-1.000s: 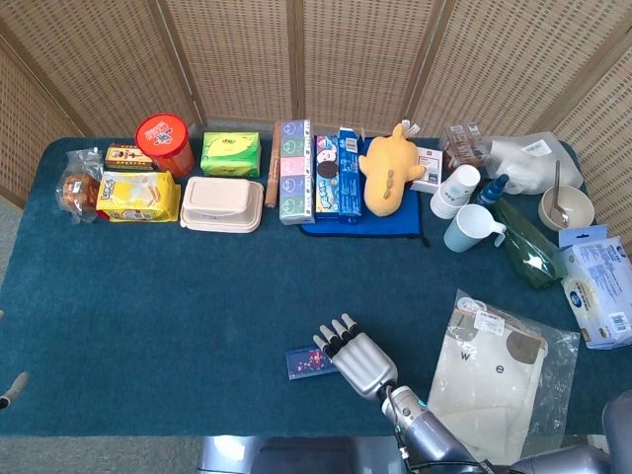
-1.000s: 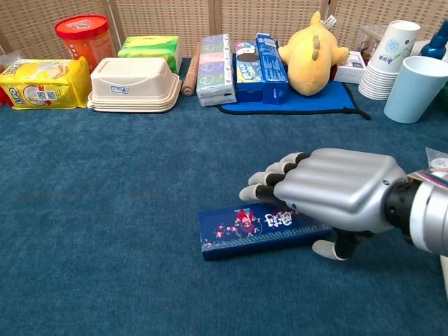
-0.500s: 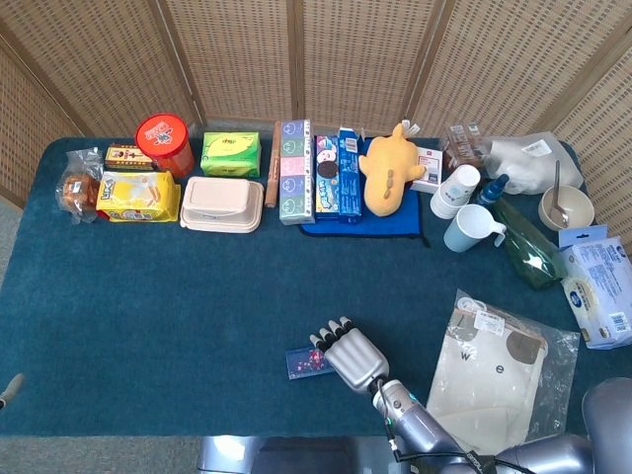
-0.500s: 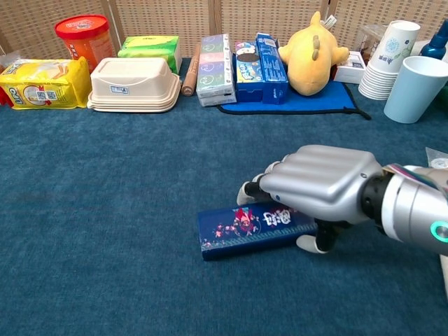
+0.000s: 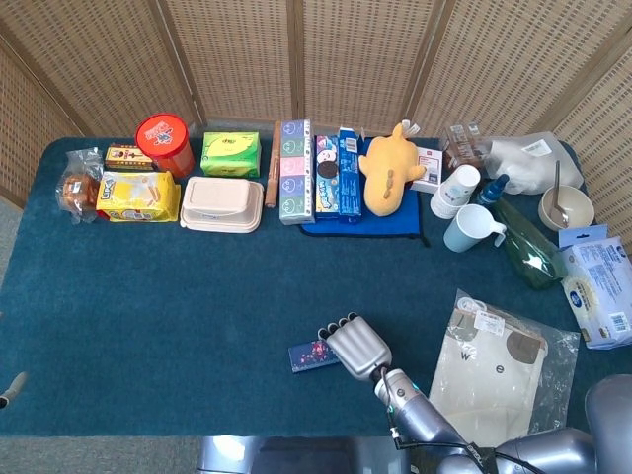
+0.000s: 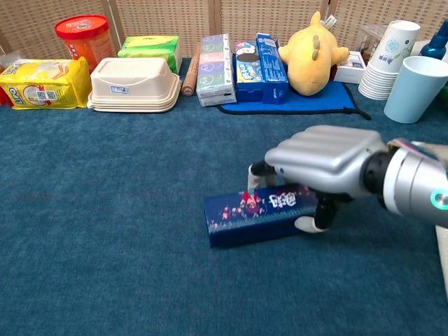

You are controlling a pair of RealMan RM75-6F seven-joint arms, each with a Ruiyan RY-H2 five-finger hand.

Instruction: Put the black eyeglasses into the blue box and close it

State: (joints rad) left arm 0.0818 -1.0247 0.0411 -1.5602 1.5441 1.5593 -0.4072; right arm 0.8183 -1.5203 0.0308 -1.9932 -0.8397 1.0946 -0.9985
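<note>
The blue box (image 6: 257,213), long, flat and printed with a pattern, lies closed near the table's front edge; in the head view the box (image 5: 314,355) sits just left of my right hand. My right hand (image 6: 323,162) covers its right end, fingers curled over the top and far edge, thumb against the near side, gripping it. The box looks slightly raised at that end. No black eyeglasses show in either view. Only a grey sliver of my left hand (image 5: 10,388) shows at the lower left edge of the head view.
A plastic bag with white cloth (image 5: 499,370) lies right of the hand. Along the back stand a beige lunch box (image 6: 134,82), snack packs (image 6: 215,59), a yellow plush toy (image 6: 311,49) on a blue cloth, and cups (image 6: 413,87).
My right hand has curled its fingers further over the blue box and taken hold of it. The box has shifted a little to the right and away from me.
</note>
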